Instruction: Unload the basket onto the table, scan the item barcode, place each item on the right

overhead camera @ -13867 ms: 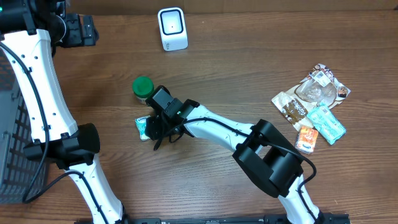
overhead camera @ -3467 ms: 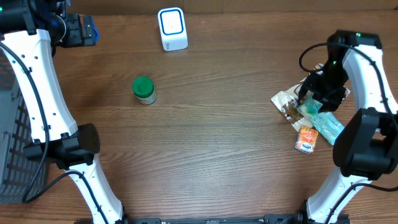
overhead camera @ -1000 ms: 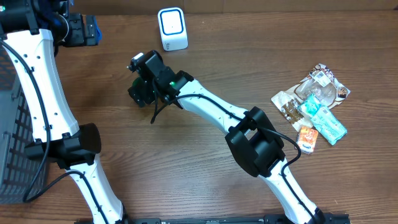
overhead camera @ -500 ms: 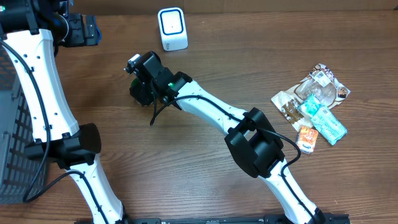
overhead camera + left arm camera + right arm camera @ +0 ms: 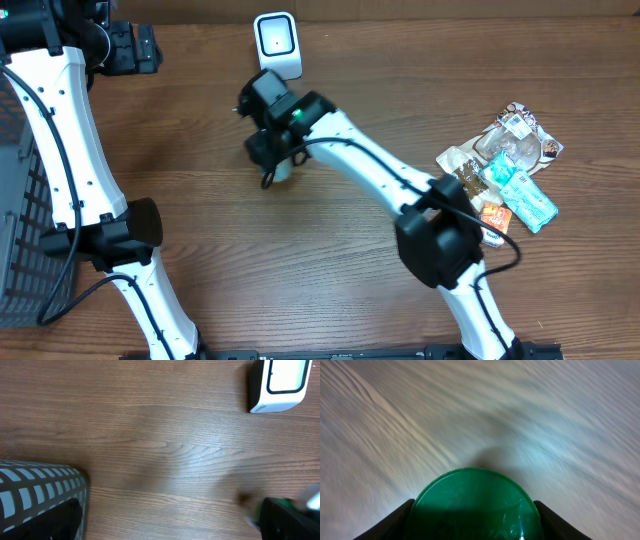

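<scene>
While the right fingers (image 5: 268, 152) squeeze the jar (image 5: 475, 507) from both sides, its green lid (image 5: 470, 491) fills the bottom of the right wrist view. One dark finger touches the lid at 9 o'clock and the other touches it at 3 o'clock. The desk (image 5: 530, 420) behind the lid looks blurry there. From above, the right arm reaches far across the desk, and the jar sits under its black fingers, so only a small pale bit of it peeks out. The white scanner (image 5: 277, 42) stands at 12 o'clock on the desk. The jar is near it, just toward 6 o'clock from it, and does not touch it. A pile of snack packs (image 5: 510, 170) lies at 3 o'clock, well apart from the jar. The left fingers (image 5: 135, 48) are up at 10 o'clock, spread wide with nothing in them. A dark basket (image 5: 22, 210) sits at 9 o'clock, at the edge of the desk.
</scene>
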Controlling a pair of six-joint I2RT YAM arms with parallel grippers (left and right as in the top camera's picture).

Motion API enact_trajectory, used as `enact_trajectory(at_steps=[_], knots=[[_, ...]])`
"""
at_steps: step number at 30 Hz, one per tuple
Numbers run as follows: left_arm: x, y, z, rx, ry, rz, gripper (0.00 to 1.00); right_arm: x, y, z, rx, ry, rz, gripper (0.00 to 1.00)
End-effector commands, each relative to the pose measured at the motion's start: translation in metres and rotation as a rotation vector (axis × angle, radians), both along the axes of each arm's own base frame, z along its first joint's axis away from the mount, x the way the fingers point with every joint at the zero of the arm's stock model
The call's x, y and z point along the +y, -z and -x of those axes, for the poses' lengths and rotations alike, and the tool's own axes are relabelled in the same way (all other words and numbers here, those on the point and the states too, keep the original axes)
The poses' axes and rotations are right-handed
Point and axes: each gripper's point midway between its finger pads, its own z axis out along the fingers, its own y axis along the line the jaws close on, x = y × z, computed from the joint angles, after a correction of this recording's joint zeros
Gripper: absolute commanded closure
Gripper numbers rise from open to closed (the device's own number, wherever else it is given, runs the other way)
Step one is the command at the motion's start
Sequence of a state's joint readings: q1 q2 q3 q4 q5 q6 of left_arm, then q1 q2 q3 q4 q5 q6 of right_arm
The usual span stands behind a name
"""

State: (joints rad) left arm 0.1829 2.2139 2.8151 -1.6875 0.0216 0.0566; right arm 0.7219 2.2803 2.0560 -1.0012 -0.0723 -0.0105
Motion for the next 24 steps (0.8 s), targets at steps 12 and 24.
enact_trajectory(at_steps=[12, 24], knots=[[-0.004, -0.015, 0.005, -0.034, 0.016, -0.015, 0.0, -0.064, -0.004, -0.011, 0.002, 0.111, 0.119, 0.41], [-0.004, -0.015, 0.005, -0.034, 0.015, -0.015, 0.0, -0.058, 0.007, -0.019, -0.029, 0.114, 0.092, 0.14]])
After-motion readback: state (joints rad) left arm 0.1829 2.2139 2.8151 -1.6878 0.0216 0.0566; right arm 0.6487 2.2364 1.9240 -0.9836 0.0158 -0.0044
